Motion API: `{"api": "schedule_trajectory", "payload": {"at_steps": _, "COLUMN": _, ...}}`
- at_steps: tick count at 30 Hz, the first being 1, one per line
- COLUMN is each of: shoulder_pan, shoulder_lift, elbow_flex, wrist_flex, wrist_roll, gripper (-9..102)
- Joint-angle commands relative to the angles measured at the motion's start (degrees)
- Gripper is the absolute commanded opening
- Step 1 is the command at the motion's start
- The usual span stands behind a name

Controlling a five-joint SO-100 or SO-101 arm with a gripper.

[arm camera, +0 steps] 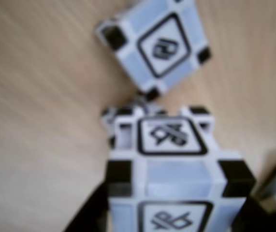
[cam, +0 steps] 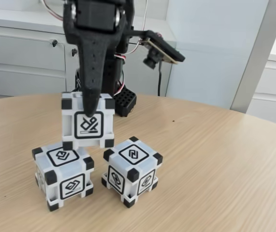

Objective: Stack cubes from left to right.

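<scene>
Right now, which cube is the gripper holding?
The top cube, gripped by the gripper over the left cube. The right cube sits alone on the table.

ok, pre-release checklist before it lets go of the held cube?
1. Grip: gripper is closed on the held cube, finger down its front face. ok.
2. Contact: the held cube appears to sit on the left cube, but a thin gap can't be ruled out. cannot tell.
3. Alignment: the held cube is offset to the right of the left cube in the fixed view, overhanging its edge. not ok.
4. Level: the held cube looks close to upright. ok.
5. Clearance: the right cube stands apart on the table, clear of the stack. ok.
</scene>
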Motion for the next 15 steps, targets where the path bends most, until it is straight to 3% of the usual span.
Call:
{"api": "schedule_trajectory", "payload": {"at_steps": 1, "shoulder_pan": 0.4, "shoulder_lift": 1.4, "elbow_flex": -1.5, "wrist_flex": 1.1, "wrist_roll": 1.3, "gripper": 0}}
{"api": "schedule_trajectory", "payload": {"at_steps": 15, "shoulder_pan": 9.0, "shoulder_lift": 0.4, "elbow_flex": -1.5, "wrist_flex": 0.2, "wrist_roll": 1.0, "gripper": 0}}
